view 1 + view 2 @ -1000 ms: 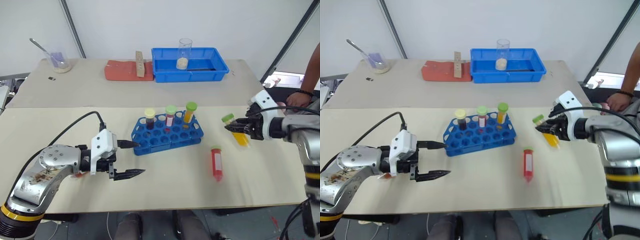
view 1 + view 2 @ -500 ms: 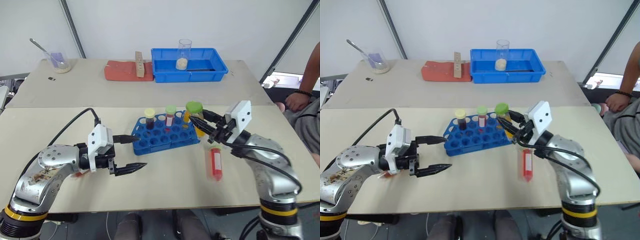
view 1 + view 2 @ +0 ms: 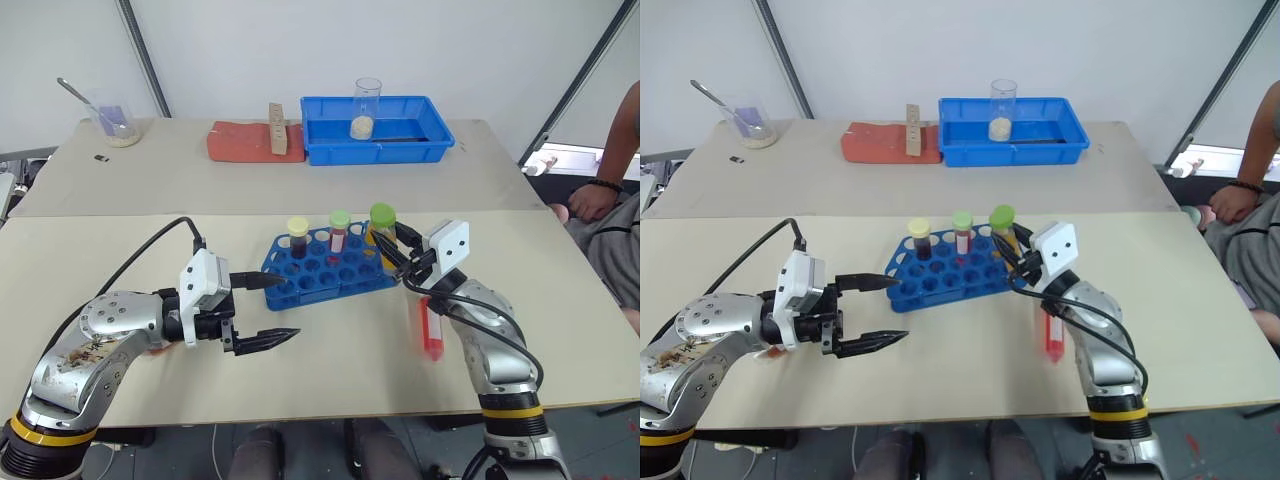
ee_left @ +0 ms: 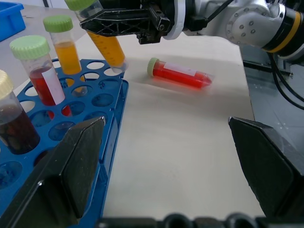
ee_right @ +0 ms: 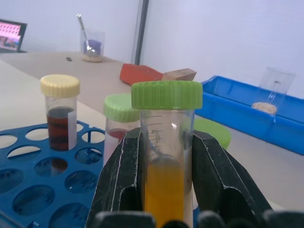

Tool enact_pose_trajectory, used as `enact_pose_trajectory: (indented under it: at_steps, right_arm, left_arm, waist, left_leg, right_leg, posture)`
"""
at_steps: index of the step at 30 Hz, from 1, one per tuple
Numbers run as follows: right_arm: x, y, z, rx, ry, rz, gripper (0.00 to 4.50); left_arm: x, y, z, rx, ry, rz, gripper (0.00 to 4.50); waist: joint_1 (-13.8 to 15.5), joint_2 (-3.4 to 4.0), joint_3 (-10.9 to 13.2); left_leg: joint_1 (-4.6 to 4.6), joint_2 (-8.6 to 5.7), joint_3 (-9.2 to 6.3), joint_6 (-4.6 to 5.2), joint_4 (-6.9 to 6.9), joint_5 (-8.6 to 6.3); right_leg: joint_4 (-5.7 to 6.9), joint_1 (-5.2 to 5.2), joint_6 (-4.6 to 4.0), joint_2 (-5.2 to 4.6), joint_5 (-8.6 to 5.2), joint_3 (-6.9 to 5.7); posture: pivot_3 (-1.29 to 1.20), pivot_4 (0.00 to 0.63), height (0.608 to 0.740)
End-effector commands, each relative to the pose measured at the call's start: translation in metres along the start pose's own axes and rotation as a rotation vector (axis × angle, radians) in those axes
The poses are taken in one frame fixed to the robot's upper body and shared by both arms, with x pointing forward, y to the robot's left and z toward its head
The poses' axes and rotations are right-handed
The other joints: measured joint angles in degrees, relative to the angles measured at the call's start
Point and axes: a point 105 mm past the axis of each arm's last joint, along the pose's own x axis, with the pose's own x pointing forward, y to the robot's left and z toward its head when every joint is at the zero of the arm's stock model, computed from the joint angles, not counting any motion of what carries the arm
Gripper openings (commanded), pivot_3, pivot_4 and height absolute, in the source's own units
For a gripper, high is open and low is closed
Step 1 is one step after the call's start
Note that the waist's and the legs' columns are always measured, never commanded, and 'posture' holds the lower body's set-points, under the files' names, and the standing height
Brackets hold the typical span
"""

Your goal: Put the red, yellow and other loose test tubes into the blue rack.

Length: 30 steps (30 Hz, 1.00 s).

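On the far left corner of the back counter stood a beaker with a spoon in it. My left claw hung low over the near counter, just left of the rack, its two fingers spread wide and holding nothing. The upper finger reached toward the rack's left end; I could not tell if it touched.

A red block lay at the back counter's far edge with a small wooden piece on it. Beside it sat a blue tray holding a clear beaker.

The rack stood near the middle of the near counter. Its back row held three upright tubes: a dark tube with a yellow cap, a red-filled tube with a green cap, and an orange tube with a green cap.

My right claw was clamped on the yellow tube, green cap up, tilted at the rack's right end with its base at the rim.

The red tube lay flat on the counter just right of the rack.

A person's arm showed past the counter's right edge.
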Motion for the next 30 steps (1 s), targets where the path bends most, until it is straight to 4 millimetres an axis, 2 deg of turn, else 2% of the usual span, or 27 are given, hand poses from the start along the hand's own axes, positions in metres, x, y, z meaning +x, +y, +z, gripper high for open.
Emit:
enact_pose_trajectory:
  at_steps: [1,14,19,22,30]
  right_arm:
    - [0.005,-0.003,0.01,-0.032,-0.06,-0.035,0.98]
    - [0.011,0.002,-0.001,0.001,-0.087,-0.136,0.98]
    - [0.006,0.003,-0.006,0.072,-0.096,-0.195,0.98]
    - [0.002,-0.002,-0.008,0.109,-0.101,-0.259,0.98]
    - [-0.006,0.004,-0.01,0.089,-0.099,-0.271,0.98]
  left_arm:
    - [0.0,-0.004,0.01,0.01,-0.029,-0.012,4.5]
    - [0.0,0.002,0.019,-0.023,-0.067,0.011,4.5]
    - [0.003,0.003,0.022,-0.035,-0.076,0.022,4.5]
    - [0.006,0.006,0.031,-0.06,-0.116,0.035,4.5]
    - [0.008,0.006,0.036,-0.073,-0.112,0.025,4.5]
  waist:
    - [0.01,0.0,0.0]
    - [-0.05,0.0,0.0]
    - [-0.12,0.0,0.0]
    - [-0.1,0.0,0.0]
    - [-0.02,0.0,0.0]
  left_leg:
    - [0.0,0.0,0.0,0.0,0.0,0.0]
    - [0.01,0.0,-0.01,0.0,0.0,0.0]
    - [0.02,0.01,-0.02,0.0,0.0,0.0]
    - [0.02,0.01,-0.03,0.0,0.01,0.0]
    - [0.01,0.0,-0.06,0.0,-0.02,0.0]
  right_leg:
    - [0.0,0.0,0.0,0.0,0.0,0.0]
    - [0.0,0.01,-0.02,0.0,0.0,0.0]
    - [0.01,0.01,-0.02,0.0,0.01,0.0]
    - [0.01,0.02,-0.01,0.0,0.02,0.0]
    - [0.0,0.03,-0.01,0.0,0.02,0.0]
  posture:
    - [0.0,0.15,0.74]
    - [0.0,0.15,0.74]
    - [0.0,0.15,0.74]
    - [0.0,0.15,0.74]
    - [0.0,0.15,0.74]
